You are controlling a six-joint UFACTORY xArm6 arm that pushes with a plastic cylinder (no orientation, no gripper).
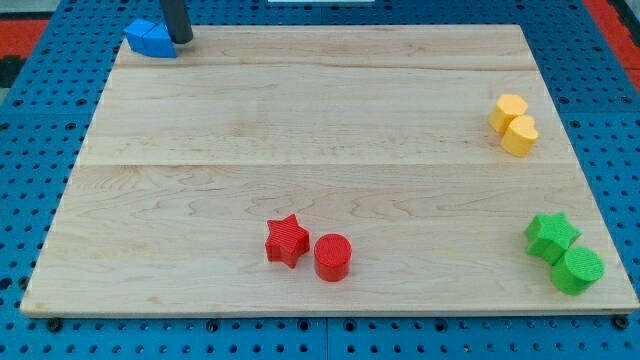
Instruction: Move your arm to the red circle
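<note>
I'm at the far left corner of the desk point(320, 120), and my tip point(182, 41) sits right against the blue block point(150, 39), touching or nearly so on its right side. The approach looks barely begun, by my read. The red circle point(332, 257) is way down at the near edge, a little right of centre, with the red star point(287, 240) just beside it on its left, touching or almost.

Next move, as I judge it: a long diagonal slide toward me and to the right, across open wood. I'd come in from the far right side of the circle so I don't clip the star.

Pincer? There isn't one on this rig; just the bare rod, holding nothing.

The yellow pair point(514, 125) at the far right and the green pair point(565, 253) at the near right are well off my line.
</note>
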